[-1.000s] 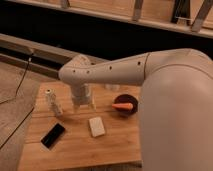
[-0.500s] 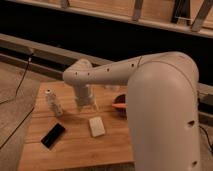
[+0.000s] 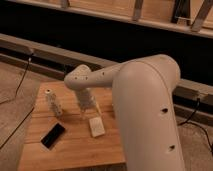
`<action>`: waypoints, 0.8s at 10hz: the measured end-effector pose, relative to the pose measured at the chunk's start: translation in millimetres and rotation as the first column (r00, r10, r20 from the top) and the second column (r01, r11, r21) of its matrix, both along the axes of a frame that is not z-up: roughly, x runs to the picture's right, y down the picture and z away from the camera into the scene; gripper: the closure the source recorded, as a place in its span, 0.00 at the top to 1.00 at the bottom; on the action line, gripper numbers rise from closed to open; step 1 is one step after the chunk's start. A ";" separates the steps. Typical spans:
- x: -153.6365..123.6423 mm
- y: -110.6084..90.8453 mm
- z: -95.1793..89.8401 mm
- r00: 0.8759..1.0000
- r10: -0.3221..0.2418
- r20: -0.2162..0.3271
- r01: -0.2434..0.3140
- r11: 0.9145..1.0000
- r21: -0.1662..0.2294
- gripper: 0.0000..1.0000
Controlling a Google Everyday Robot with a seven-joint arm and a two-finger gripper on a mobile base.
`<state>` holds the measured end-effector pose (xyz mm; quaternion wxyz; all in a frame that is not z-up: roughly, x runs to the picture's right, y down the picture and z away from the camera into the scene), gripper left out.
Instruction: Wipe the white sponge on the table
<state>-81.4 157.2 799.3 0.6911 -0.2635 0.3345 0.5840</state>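
The white sponge (image 3: 96,126) lies flat on the wooden table (image 3: 75,150), right of the table's middle. My gripper (image 3: 88,111) hangs from the white arm just above and behind the sponge, a little to its left, fingers pointing down. Its fingers stand open with nothing between them, and they do not touch the sponge. The big white arm segment stands right of the view's centre and hides the table's right side.
A small whitish bottle (image 3: 52,103) stands upright near the table's left back corner. A black flat slab (image 3: 52,135) lies at the front left. A dark cable (image 3: 20,82) runs over the floor to the left, and a dark wall with rails stands behind.
The arm has swung further into view and now covers the red bowl at the table's right. The gripper has come down slightly toward the sponge. The sponge, bottle and slab have not moved.
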 end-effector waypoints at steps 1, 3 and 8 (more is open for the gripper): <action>-5.4 4.1 4.2 1.000 -0.010 -0.005 0.010 1.000 -0.006 0.65; -12.8 12.0 11.1 1.000 -0.024 -0.013 0.023 1.000 -0.015 0.65; -9.2 43.7 28.9 0.998 -0.052 -0.042 0.051 0.998 -0.027 0.65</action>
